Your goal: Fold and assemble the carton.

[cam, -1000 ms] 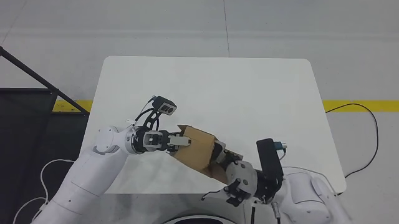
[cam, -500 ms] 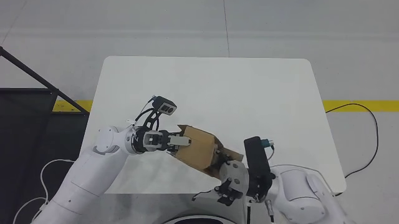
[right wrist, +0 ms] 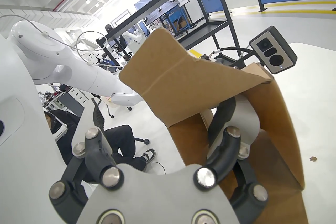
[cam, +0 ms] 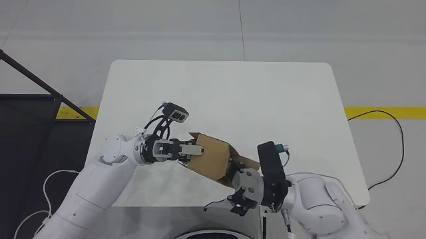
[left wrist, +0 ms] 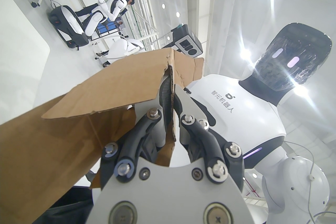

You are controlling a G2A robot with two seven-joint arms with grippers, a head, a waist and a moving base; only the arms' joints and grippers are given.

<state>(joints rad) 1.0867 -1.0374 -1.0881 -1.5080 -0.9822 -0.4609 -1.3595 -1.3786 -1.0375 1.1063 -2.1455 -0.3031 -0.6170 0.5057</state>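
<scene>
Two arms meet over the near edge of the white table (cam: 266, 99), where the brown carton (cam: 212, 157) hangs between them, its long axis running from one gripper to the other. The left gripper (left wrist: 170, 101) pinches a wall edge at its end. The right gripper (right wrist: 162, 112) stands spread, one finger inside the opposite open end, so it is probably nearer to press the loose flap (right wrist: 168, 70).

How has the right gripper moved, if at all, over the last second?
Yes. In the top view the right gripper has shifted along the near edge of the table, away from its right corner, closing in on the carton.
</scene>
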